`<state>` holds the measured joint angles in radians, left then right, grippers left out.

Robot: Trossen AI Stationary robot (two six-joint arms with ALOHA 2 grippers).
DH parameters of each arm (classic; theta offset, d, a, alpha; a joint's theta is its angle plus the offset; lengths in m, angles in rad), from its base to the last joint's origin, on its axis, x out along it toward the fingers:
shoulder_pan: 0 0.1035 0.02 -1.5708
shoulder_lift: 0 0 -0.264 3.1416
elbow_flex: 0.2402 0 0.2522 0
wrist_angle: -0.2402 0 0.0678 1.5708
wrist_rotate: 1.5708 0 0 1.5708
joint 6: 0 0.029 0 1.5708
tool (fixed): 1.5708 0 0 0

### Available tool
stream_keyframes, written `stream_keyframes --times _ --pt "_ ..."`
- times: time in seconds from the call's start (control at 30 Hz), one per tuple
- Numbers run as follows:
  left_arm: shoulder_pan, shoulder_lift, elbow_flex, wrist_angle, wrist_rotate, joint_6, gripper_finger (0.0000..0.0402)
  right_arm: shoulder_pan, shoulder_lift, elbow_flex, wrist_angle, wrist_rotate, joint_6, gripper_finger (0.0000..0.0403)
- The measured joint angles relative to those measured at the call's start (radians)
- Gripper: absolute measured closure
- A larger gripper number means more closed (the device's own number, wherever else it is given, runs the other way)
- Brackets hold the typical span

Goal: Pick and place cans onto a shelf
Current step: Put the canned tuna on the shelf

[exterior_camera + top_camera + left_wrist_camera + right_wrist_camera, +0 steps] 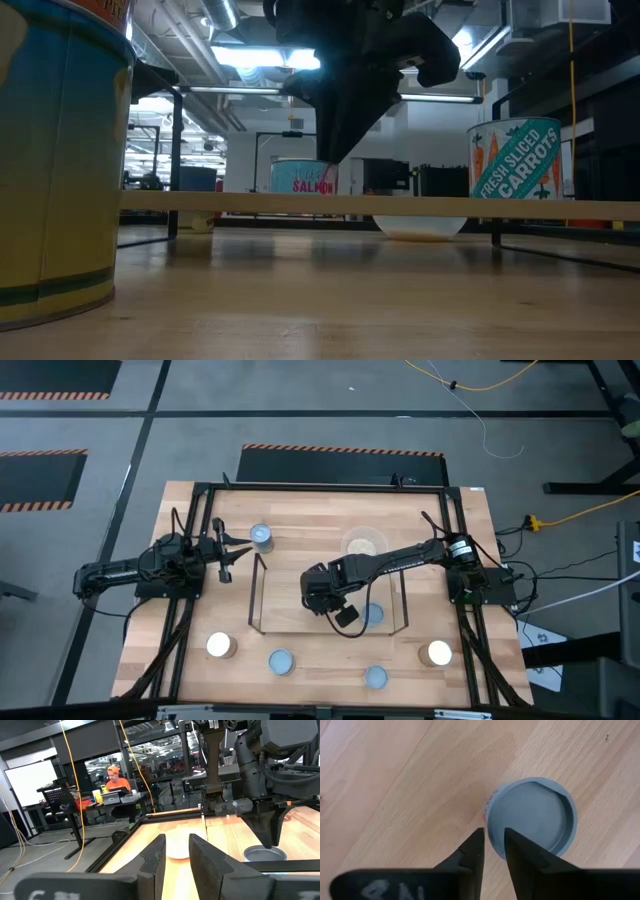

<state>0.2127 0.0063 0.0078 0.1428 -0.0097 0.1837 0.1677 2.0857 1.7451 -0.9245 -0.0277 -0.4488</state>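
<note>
The right claw (pixel 493 845) hangs over the shelf (pixel 262 592), its fingers narrowly parted, empty, above a salmon can (pixel 532 817) standing on the shelf board. Next it must spread and straddle that can. Left claw (pixel 176 851) waits, slightly parted.

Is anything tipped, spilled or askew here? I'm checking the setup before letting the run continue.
Nothing stands out. The cans visible from above all stand upright, the shelf sits square on the table, and the clear dish shows no spill. The right tool hangs beside a can on the shelf; the left tool waits near the table's left edge.
</note>
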Motion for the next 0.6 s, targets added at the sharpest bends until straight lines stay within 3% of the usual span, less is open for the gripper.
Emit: stream_keyframes --times 0.6 --pt "0.000 0.000 0.000 0.000 0.000 0.000 0.0324 0.000 0.028 -0.001 0.027 -0.001 0.003 0.0354"
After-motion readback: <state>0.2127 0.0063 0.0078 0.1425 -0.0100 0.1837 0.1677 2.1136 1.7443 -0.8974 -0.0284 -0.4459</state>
